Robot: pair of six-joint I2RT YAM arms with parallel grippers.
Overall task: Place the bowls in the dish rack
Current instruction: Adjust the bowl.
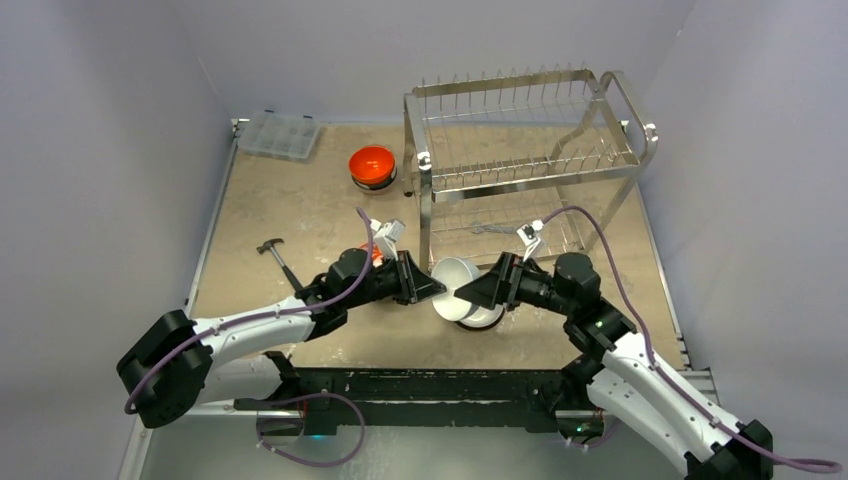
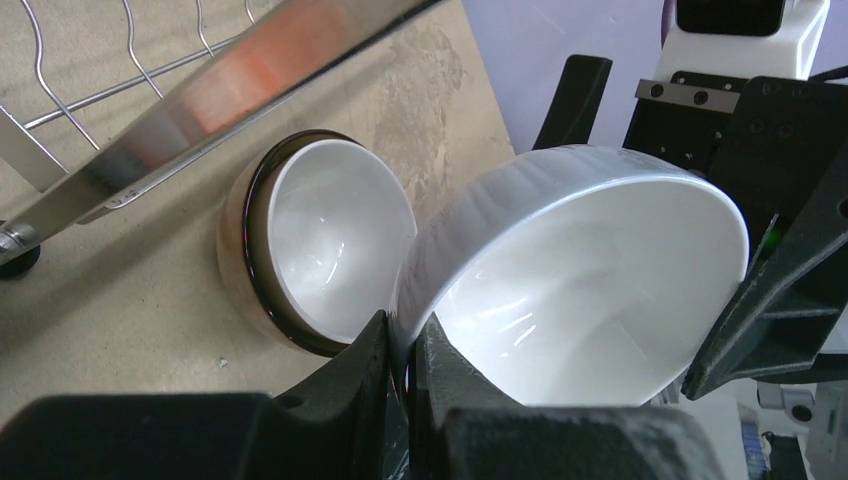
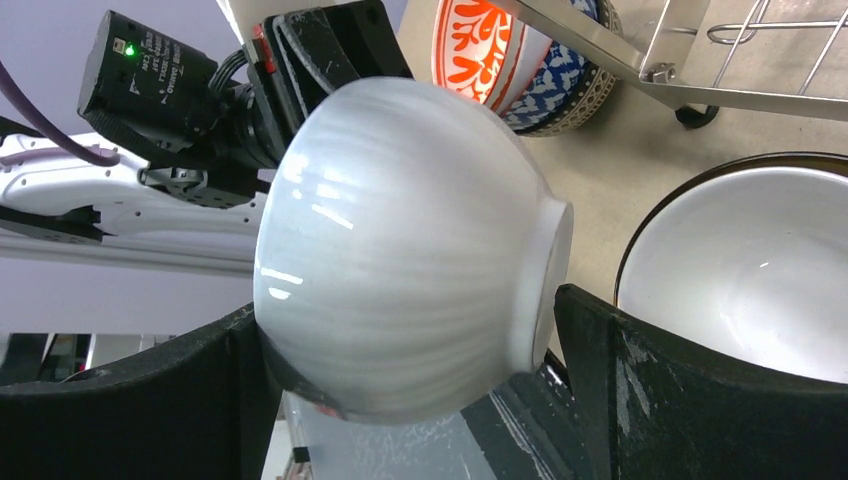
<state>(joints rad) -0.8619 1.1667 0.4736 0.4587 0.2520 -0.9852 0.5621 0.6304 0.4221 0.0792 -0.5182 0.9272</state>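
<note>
A white bowl [image 1: 455,278] [image 2: 590,270] [image 3: 400,250] hangs tilted above the table in front of the dish rack [image 1: 530,150]. My left gripper [image 1: 433,289] [image 2: 402,330] is shut on its rim. My right gripper [image 1: 466,297] [image 3: 400,300] is open wide, with one finger by the bowl's rim side and the other by its foot. Below them a white bowl nested in a brown bowl with a dark rim [image 1: 484,319] [image 2: 330,240] [image 3: 750,270] rests on the table. An orange-red bowl [image 1: 372,165] stands left of the rack. A red-and-white patterned bowl [image 3: 470,50] leans against a blue patterned one [image 3: 565,90].
A clear plastic compartment box [image 1: 280,133] lies at the back left corner. A small hammer [image 1: 277,255] lies on the table left of my left arm. The rack's shiny lower bar [image 2: 250,80] [image 3: 700,95] runs close above the bowls on the table.
</note>
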